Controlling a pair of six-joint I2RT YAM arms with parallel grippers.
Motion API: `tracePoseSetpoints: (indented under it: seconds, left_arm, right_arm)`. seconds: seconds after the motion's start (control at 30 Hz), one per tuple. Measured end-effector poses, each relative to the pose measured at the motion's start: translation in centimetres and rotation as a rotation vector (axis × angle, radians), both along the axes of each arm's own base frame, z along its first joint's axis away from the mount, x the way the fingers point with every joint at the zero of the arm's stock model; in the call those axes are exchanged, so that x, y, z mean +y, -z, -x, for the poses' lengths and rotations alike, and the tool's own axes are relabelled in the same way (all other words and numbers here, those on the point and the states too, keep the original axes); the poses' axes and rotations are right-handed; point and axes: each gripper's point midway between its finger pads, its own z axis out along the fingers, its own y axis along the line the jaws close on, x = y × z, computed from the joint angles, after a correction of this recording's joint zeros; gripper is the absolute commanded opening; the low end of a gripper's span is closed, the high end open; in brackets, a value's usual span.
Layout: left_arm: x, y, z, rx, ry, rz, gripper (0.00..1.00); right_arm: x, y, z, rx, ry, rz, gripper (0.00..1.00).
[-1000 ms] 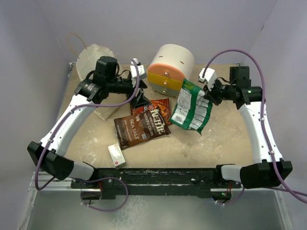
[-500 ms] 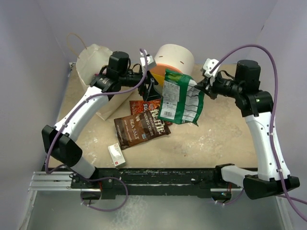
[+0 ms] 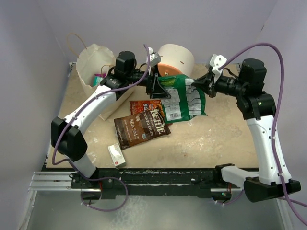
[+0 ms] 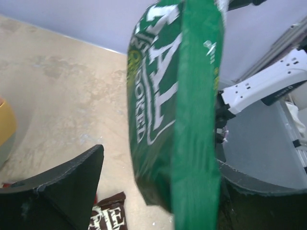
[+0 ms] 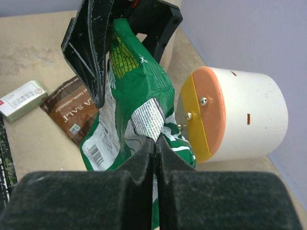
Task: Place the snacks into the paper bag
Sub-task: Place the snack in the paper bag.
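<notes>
Tan table top (image 3: 225, 139): work surface. Cream paper carrier bag with string handles (image 3: 90, 60): upper left of the overhead view, upright, mouth open; something small and colourful shows inside (image 3: 99, 76), too small to identify, so apparently at least one snack is in. Round white drawer unit with orange and yellow fronts (image 3: 178, 56): upper centre, not a snack. Green crinkly snack bag with white label (image 3: 184, 98): centre, lifted off the table, not yet bagged; right gripper (image 5: 154, 146) is pinched tight on its upper edge, while left gripper (image 3: 158, 88) straddles its other end with jaws wide, a gap showing on one side. This looks like a hand-over. Dark brown chip bag (image 3: 139, 129): flat at lower centre, outstanding. Red-brown chip bag (image 3: 144, 106): partly under it, outstanding. Small white box with red marks (image 3: 116, 154): lower left, not a snack.
</notes>
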Motion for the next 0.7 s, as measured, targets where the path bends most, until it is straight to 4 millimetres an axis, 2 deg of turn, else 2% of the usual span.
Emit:
tracePoseSetpoints:
  seconds: [0.23,0.43,0.53,0.7]
  left_arm:
    - [-1.3,-1.3,1.9,0.017,0.089,0.056,0.45]
    - [-1.2,-0.1,2.1,0.053,0.099,0.049,0.26]
    - [-1.1,0.3,2.3,0.063,0.101,0.04,0.18]
    - [-0.6,0.4,2.9,0.047,0.099,0.02,0.08]
  right_arm:
    - [0.5,1.0,-0.1,0.044,-0.015,-0.036,0.0]
    - [0.6,2.7,-0.6,0.08,-0.009,-0.046,0.0]
    - [0.7,3.5,-0.6,0.095,-0.006,-0.049,0.08]
    - [0.6,3.9,-0.4,0.106,0.0,-0.056,0.38]
